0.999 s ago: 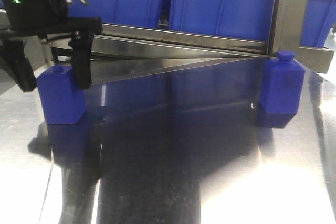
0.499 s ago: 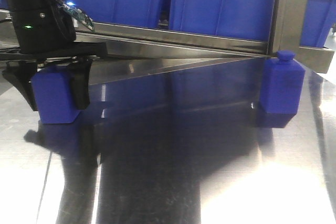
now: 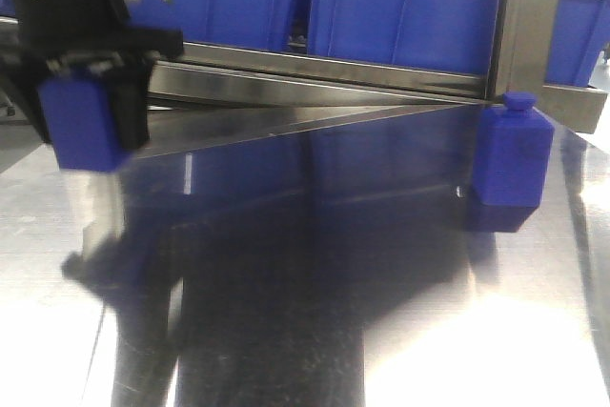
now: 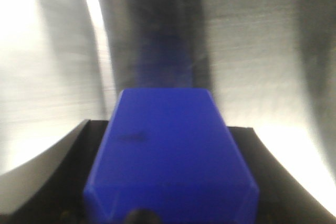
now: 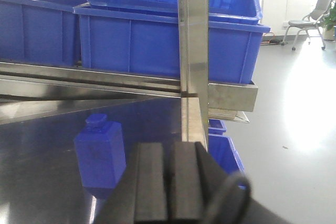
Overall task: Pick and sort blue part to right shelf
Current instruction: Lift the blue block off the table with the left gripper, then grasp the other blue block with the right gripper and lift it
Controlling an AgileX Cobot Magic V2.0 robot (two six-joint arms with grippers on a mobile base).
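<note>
At the left in the front view, a blue part (image 3: 84, 126), a bottle-shaped block, hangs above the steel tabletop with my left gripper (image 3: 86, 135) shut on it. That part (image 4: 168, 150) fills the left wrist view between the black fingers (image 4: 79, 177). A second blue part (image 3: 513, 154) stands upright on the table at the right, by the shelf's post. It shows as the blue part (image 5: 100, 153) just left of my right gripper (image 5: 169, 182), which is shut with nothing in it. The right shelf (image 3: 334, 73), a steel rack, runs along the back.
Large blue crates (image 3: 400, 7) sit on the shelf rails. A vertical steel post (image 5: 191, 51) rises just beyond the right gripper. Past the table's right edge are grey floor, a low blue crate (image 5: 223, 150) and a chair (image 5: 310, 22). The shiny steel tabletop (image 3: 315, 264) reflects glare.
My left gripper came down around the left blue part, shut on it and lifted it off the table. The right blue part has not moved.
</note>
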